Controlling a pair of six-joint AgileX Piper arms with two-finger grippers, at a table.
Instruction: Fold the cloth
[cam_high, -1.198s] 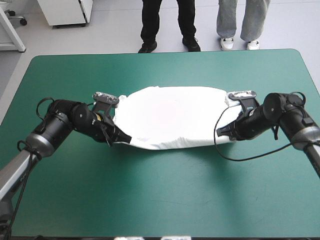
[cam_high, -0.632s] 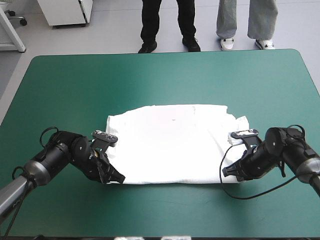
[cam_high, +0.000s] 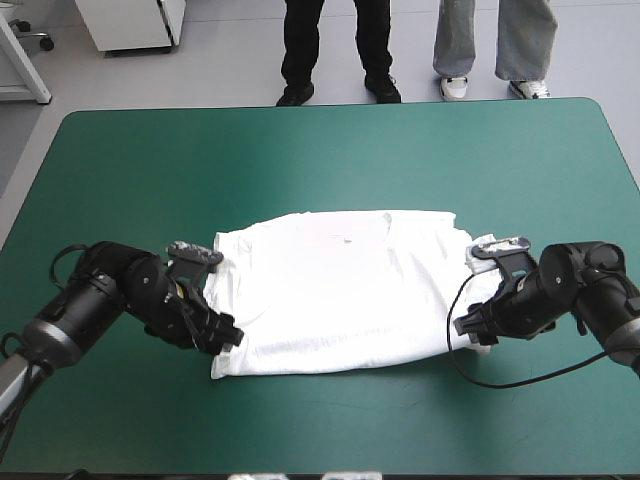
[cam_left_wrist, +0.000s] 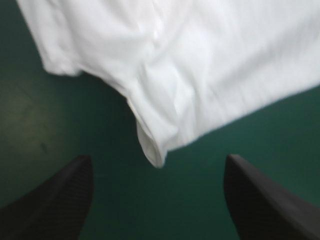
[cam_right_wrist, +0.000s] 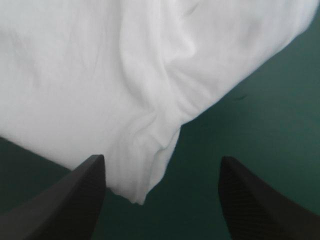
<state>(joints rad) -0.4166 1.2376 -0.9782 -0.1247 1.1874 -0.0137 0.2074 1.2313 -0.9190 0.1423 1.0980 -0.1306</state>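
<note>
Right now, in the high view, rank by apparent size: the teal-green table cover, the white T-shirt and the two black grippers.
Largest: the teal-green table cover.
Next: the white short-sleeved T-shirt.
Smallest: the black left gripper and right gripper, which look alike, so unranked.

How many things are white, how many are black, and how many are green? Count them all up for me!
White: 1, the T-shirt
Black: 2, the left end effector and the right end effector
Teal-green: 1, the table cover
Total: 4
</note>
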